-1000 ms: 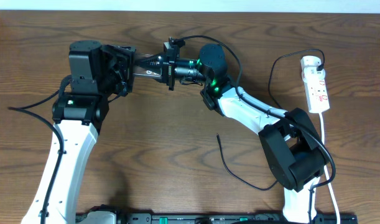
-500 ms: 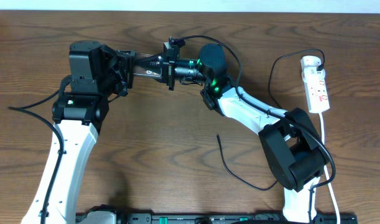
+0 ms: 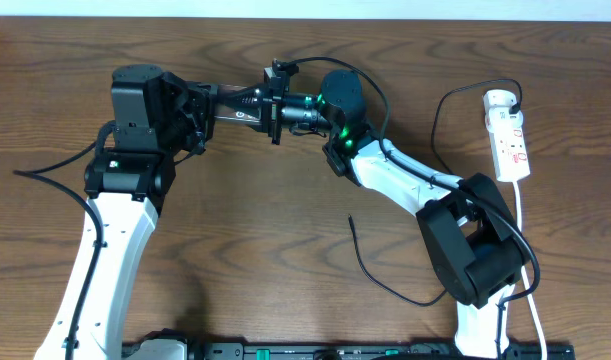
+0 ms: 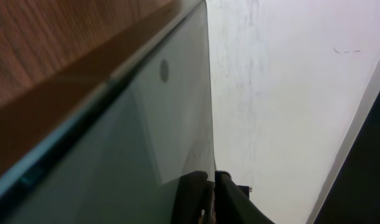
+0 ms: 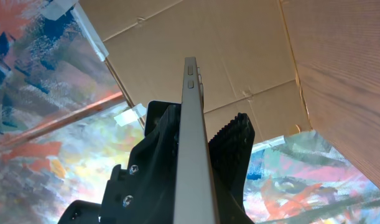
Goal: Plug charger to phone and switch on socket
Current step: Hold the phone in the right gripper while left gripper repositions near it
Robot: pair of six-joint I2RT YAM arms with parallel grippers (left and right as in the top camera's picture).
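Observation:
The phone [image 3: 230,104] is in the air between both grippers at the far middle of the table. My right gripper [image 3: 253,105] is shut on one end; in the right wrist view the phone [image 5: 191,93] stands edge-on between its fingers [image 5: 202,130]. My left gripper [image 3: 203,108] is at the other end; in the left wrist view its fingers [image 4: 211,193] are part open beside the phone's glass face [image 4: 115,143]. The charger cable [image 3: 370,270] lies on the table with its free tip [image 3: 350,218] near the centre. Its plug [image 3: 503,98] sits in the white socket strip [image 3: 511,145] at the far right.
The socket's white cord [image 3: 530,270] runs down the right edge towards the front. A thick black arm cable [image 3: 45,172] lies at the left. The right arm's base [image 3: 475,250] stands by the charger cable's loop.
Almost nothing differs. The phone and both grippers stay in the same place; the charger cable and socket have not moved.

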